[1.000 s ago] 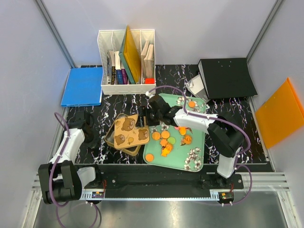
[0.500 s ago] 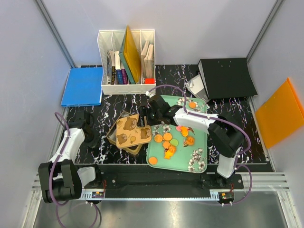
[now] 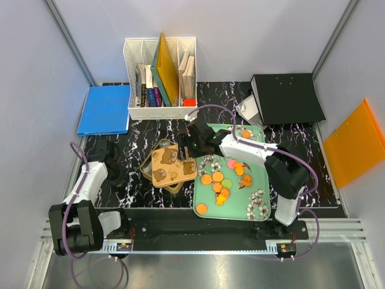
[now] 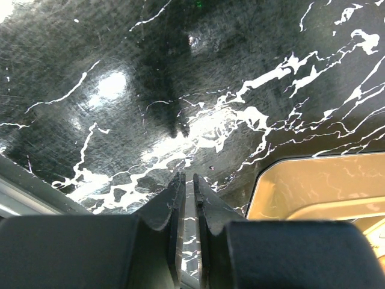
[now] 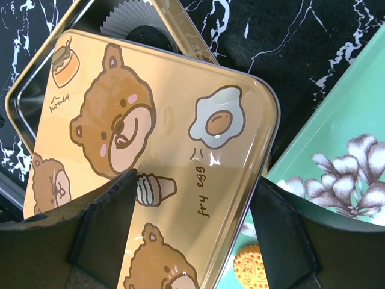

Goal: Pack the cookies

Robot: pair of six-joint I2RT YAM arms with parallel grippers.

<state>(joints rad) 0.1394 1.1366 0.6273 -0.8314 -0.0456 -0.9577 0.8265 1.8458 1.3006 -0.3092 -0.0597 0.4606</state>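
Pale grey walls (image 3: 240, 30) stand on three sides, with thin metal posts (image 3: 69, 39) in the back corners. The table top (image 3: 150, 135) is black stone with white wiggly lines, and light makes bright spots (image 4: 111, 84) on it. At the back stand a white book rack (image 3: 159, 112), a flat blue folder (image 3: 104, 109) and a black binder (image 3: 287, 98). An orange plastic sheet (image 3: 356, 143) leans on the right. A shiny grey metal floor (image 3: 210, 271) is in front.

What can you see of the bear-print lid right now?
The lid is a rounded rectangle, glossy yellow and metal-looking, printed with brown bears, a honey pot, a fried egg and an ice-cream cone. It lies face up, askew on the open tin, not seated, leaving part of the tin uncovered. One corner reaches the edge of the tray. The right gripper hangs over it, jaws wide; contact is unclear.
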